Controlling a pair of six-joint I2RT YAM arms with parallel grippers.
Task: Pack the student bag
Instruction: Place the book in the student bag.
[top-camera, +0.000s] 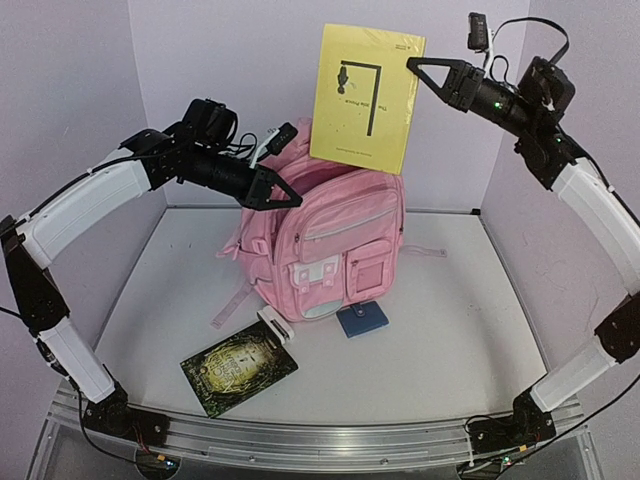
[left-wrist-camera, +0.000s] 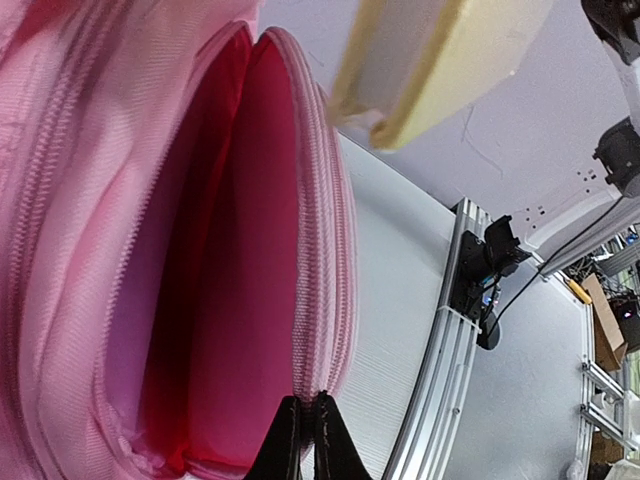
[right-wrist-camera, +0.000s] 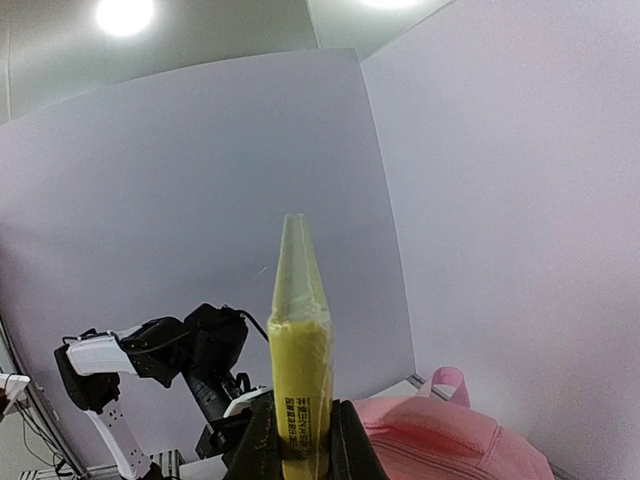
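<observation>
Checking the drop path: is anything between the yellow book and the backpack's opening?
Nothing visible. The left end effector pinches the rim of the backpack, holding it open; the book hangs above in the right end effector.

This is a robotics lab cell: a left arm (top-camera: 80, 215) and a right arm (top-camera: 600, 210) are bolted to an aluminium rail (top-camera: 330, 440) at a white table (top-camera: 450, 330), with plain lilac panels (top-camera: 80, 80) boxing it in. Past the rail, blurred, sits what may be a cardboard box (left-wrist-camera: 603, 320).

A dark book (top-camera: 238, 367) and a blue wallet (top-camera: 361, 320) lie on the white table (top-camera: 455, 335).
</observation>
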